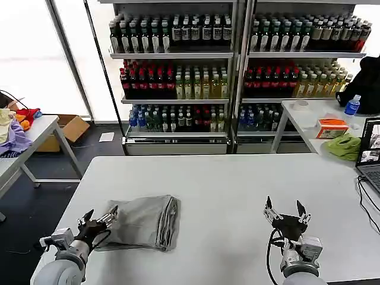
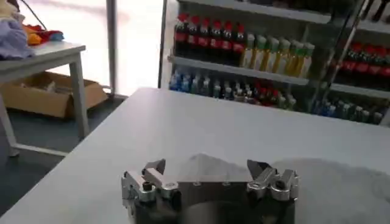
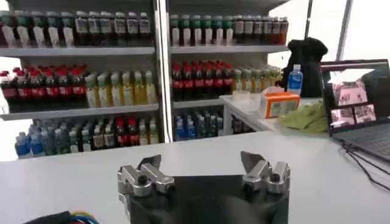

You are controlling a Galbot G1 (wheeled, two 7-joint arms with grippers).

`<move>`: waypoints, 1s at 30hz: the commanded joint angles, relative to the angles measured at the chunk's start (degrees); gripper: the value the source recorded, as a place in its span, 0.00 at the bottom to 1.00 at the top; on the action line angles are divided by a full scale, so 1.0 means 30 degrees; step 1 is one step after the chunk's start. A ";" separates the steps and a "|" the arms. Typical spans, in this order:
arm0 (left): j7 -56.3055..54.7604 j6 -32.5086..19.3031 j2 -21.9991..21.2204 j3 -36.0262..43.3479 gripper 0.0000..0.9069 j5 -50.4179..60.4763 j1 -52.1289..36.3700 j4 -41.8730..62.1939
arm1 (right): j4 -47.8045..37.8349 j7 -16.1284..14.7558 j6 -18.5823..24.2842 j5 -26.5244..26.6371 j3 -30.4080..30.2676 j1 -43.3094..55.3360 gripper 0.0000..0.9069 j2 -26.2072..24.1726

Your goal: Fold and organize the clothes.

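The grey T-shirt [image 1: 142, 222] lies folded into a compact rectangle on the white table [image 1: 225, 184], at the front left. My left gripper [image 1: 100, 218] is open right at the fold's left edge, its fingers spread, nothing held between them. In the left wrist view the left gripper [image 2: 207, 173] faces a pale grey hump of the T-shirt [image 2: 204, 164] just beyond it. My right gripper [image 1: 285, 208] stands open and empty over bare table at the front right, well apart from the shirt. The right wrist view has the right gripper [image 3: 201, 165] with jaws wide.
A laptop [image 1: 370, 148] with cables sits at the table's right edge. A lime-green cloth [image 1: 344, 145], an orange box [image 1: 332, 126] and a water bottle [image 1: 352, 105] are on a side table behind it. Drink shelves [image 1: 237, 71] stand at the back. A garment pile [image 1: 13, 127] lies on the left table.
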 commanded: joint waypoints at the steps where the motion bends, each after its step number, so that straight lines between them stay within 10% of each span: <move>1: 0.0528 0.0003 0.0161 -0.0387 1.00 0.0318 0.0409 0.0959 | -0.0006 0.0012 -0.0002 0.0022 -0.0084 0.0086 1.00 0.0005; 6: 0.0717 0.0157 0.0178 -0.0351 0.99 0.0196 0.0423 0.1293 | 0.0105 0.0005 -0.0026 -0.0011 -0.0115 0.0017 1.00 0.0049; 8: 0.0941 0.0277 0.0162 -0.0301 0.78 0.0078 0.0488 0.1296 | 0.0098 0.0007 -0.0033 -0.0036 -0.0110 0.0007 1.00 0.0066; 11: 0.1239 0.0188 0.0044 -0.0146 0.01 0.0186 0.0700 0.1321 | 0.0132 0.0002 -0.0026 -0.0036 -0.0106 -0.0029 1.00 0.0087; 30: 0.1654 -0.0323 -0.0358 -0.0267 0.00 -0.0706 0.0826 0.0542 | 0.0033 0.0006 0.0076 -0.0038 -0.0113 0.0103 1.00 0.0121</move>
